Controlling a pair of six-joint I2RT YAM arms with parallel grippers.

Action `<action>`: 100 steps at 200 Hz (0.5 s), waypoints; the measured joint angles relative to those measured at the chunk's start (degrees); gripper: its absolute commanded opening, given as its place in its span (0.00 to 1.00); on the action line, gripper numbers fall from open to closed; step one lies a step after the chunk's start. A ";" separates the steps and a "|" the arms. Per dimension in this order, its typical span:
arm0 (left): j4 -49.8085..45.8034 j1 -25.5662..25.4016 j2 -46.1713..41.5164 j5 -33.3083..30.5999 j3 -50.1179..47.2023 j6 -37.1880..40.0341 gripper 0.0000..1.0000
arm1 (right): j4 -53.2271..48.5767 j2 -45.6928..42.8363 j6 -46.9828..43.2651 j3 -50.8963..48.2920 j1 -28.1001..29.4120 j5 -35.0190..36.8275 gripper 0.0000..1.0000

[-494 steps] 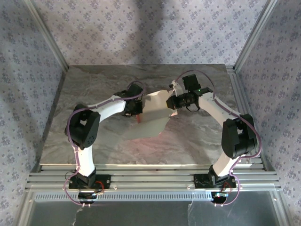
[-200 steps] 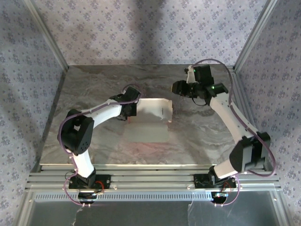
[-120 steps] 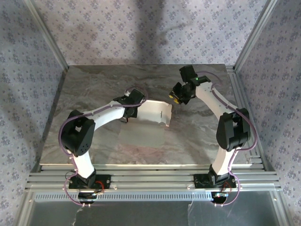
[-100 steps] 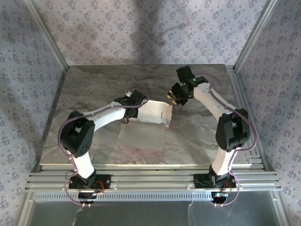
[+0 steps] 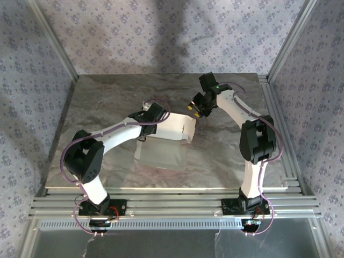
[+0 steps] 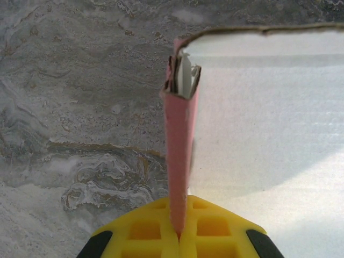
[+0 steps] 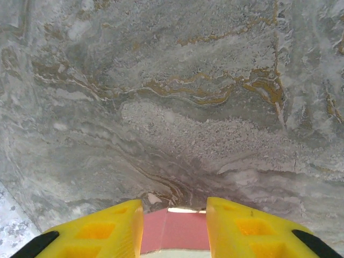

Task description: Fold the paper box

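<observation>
The right pincer (image 7: pixel 173 228), jaws apart, has swung back astride the far right corner of the paper box (image 5: pixel 174 128), whose left edge the left pincer (image 6: pixel 180 236) keeps clamped, so folding can likely resume

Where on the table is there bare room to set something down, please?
Free on the table: the far-left corner beyond the left arm, the right strip outside the right arm, and the near strip between both arms. Crowded: the middle, around the box.
</observation>
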 measured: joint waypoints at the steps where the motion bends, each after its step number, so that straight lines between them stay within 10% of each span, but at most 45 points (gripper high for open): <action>1: -0.02 0.00 0.00 0.00 0.00 0.00 0.00 | 0.00 0.11 -0.09 0.00 0.00 -0.09 0.37; 100: 0.02 0.00 0.00 -0.20 0.00 0.04 0.00 | -1.81 2.75 -4.24 1.90 2.29 -3.52 0.36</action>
